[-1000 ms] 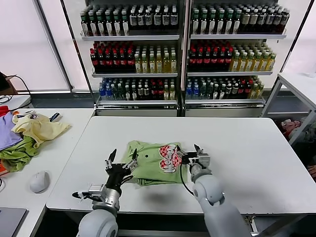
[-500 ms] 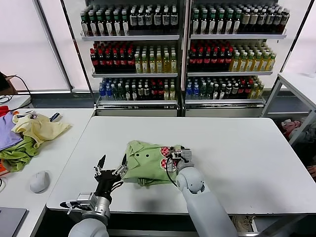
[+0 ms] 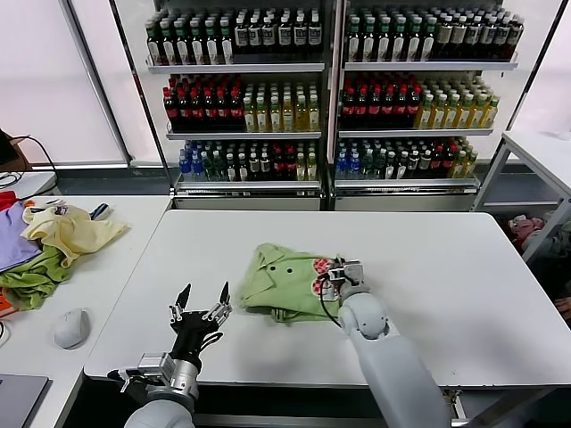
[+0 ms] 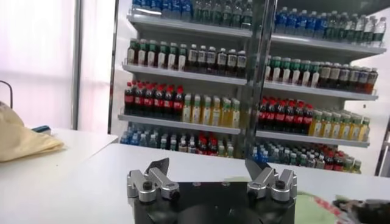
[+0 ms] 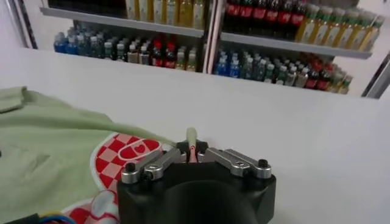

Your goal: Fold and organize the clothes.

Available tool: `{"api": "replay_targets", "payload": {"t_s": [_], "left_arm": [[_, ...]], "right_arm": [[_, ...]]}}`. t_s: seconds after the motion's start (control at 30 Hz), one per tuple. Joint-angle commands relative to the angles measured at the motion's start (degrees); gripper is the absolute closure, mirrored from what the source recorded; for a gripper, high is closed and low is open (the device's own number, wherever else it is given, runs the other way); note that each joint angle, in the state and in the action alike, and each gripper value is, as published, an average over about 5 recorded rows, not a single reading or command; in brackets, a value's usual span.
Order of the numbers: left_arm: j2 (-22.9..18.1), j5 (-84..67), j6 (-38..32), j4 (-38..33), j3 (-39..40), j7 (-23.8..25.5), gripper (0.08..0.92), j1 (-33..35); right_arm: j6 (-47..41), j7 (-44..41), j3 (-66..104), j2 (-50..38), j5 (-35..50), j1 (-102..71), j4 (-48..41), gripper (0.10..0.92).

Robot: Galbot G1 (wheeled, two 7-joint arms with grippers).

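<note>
The light sage-green polo shirt lies bunched and partly folded at the middle of the white table, its red-and-white print at its right end. My right gripper is at that end, shut on a fold of the shirt's edge. The right wrist view shows the pinched cloth between the closed fingers of that gripper, with the shirt spread beside it. My left gripper is open and empty, left of the shirt near the table's front edge. In the left wrist view it holds nothing.
A side table on the left holds a pale yellow garment, an olive-green one, a purple one and a grey mouse. Shelves of bottles stand behind the table.
My right gripper moved left over the shirt's right end and closed on it, then moved back right, and the shirt shifted right with it. My left gripper drew back from the shirt's left edge toward the table's front.
</note>
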Motion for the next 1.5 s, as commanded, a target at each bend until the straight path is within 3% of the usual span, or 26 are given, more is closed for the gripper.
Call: {"api": "replay_targets", "payload": {"t_s": [0.03, 0.27, 0.47, 0.6, 0.93, 1.2, 1.5], "left_arm": [[-0.31, 0.49, -0.16, 0.14, 0.53, 0.19, 0.177, 0.44], [-1.07, 1.98, -0.18, 0.31, 1.68, 0.53, 0.177, 0.68], [-1.32, 3.06, -0.2, -0.35, 2.02, 0.74, 0.177, 1.49], [-1.16, 3.47, -0.28, -1.25, 1.9, 0.94, 0.177, 2.66], [-1.1, 5.33, -0.22, -3.92, 2.48, 2.31, 0.177, 4.83], [-1.37, 5.94, -0.39, -4.18, 3.1, 3.27, 0.177, 4.78], [-1.01, 6.97, -0.4, -4.82, 3.53, 5.34, 0.177, 4.5]], "right_arm": [[11.26, -11.02, 2.31, -11.39, -4.83, 4.5, -7.79, 0.87], [17.87, -15.13, 3.29, -12.99, -8.2, 5.95, -12.35, 0.87], [25.31, -11.06, 6.01, -12.5, -8.18, 1.06, -6.87, 0.84], [28.55, -7.04, 8.96, -13.15, -6.0, -5.2, 2.83, 0.745], [22.95, -7.13, 20.03, -14.27, 1.09, -26.68, 27.58, 0.461], [19.42, -10.4, 26.86, -11.94, 5.59, -41.81, 38.25, 0.24], [21.02, -12.43, 28.96, -9.03, 3.5, -49.67, 42.77, 0.203]]}}
